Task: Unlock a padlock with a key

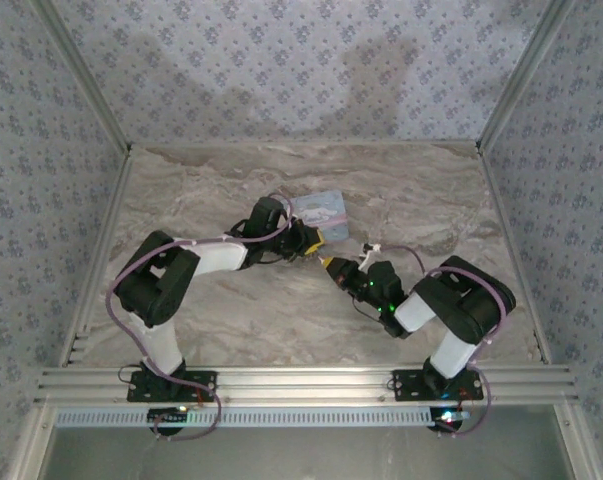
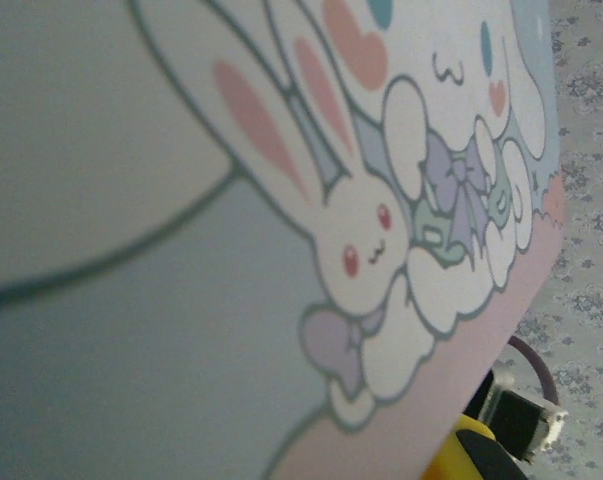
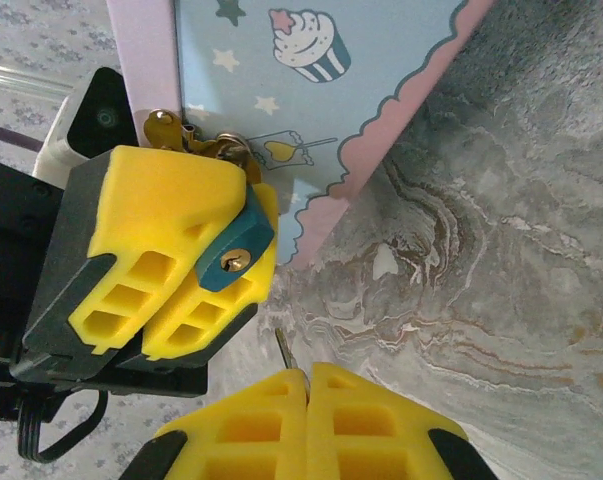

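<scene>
In the right wrist view, the right claw (image 3: pixel 308 385) is seen at the bottom edge with its yellow pads pressed together. It is clamped on the key (image 3: pixel 282 345), of which a thin metal blade is shown sticking out from between the pads. The blade tip is held just below the padlock (image 3: pixel 221 268) and apart from it.

The padlock, a small dark bluish-grey body, is gripped between the yellow fingertips of the left claw (image 3: pixel 246 240). Its brass keyhole (image 3: pixel 236 258) is turned toward the right claw. Brass-coloured parts (image 3: pixel 181 132) are seen behind the left fingers; it cannot be told what they are.

Beyond both claws, a pale blue tin (image 3: pixel 381 60) with a pink scalloped border is seen on the marbled worktop (image 3: pixel 501 280). A cupcake (image 3: pixel 311 45) and stars are printed on it. In the left wrist view, a white rabbit (image 2: pixel 366 240) with a lilac bow is shown on it.

In the top view, the left claw (image 1: pixel 311 240) and right claw (image 1: pixel 331 263) are seen close together, just in front of the tin (image 1: pixel 319 207).
</scene>
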Tool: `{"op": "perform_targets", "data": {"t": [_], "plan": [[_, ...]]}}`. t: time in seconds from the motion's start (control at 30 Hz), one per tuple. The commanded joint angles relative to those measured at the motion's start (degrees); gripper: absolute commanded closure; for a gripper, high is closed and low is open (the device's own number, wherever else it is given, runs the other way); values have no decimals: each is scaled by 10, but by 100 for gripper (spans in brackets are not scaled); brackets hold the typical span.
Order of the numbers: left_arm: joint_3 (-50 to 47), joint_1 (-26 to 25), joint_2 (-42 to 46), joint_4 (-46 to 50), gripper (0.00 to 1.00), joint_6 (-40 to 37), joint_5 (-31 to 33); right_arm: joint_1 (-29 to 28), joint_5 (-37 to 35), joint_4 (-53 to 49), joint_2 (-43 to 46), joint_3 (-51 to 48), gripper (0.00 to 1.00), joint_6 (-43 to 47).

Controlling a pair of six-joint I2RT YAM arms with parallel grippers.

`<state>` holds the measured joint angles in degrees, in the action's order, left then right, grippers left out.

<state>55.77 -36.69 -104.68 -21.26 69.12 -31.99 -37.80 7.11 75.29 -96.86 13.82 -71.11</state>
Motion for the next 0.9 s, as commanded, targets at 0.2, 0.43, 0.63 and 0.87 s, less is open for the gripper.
{"op": "perform_targets", "data": {"t": [0.2, 0.43, 0.63, 0.87], "plan": [[-12, 10, 28, -54, 100, 16, -25, -7, -29, 45, 11, -12, 100, -22], [-14, 13, 32, -55, 100, 16, -26, 1, -34, 45, 42, -37, 100, -24], [-13, 14, 38, -46, 100, 13, -26, 4, -34, 43, 60, -46, 100, -30], [-12, 14, 40, -46, 100, 13, -26, 7, -35, 37, 77, -46, 100, -30]]}}
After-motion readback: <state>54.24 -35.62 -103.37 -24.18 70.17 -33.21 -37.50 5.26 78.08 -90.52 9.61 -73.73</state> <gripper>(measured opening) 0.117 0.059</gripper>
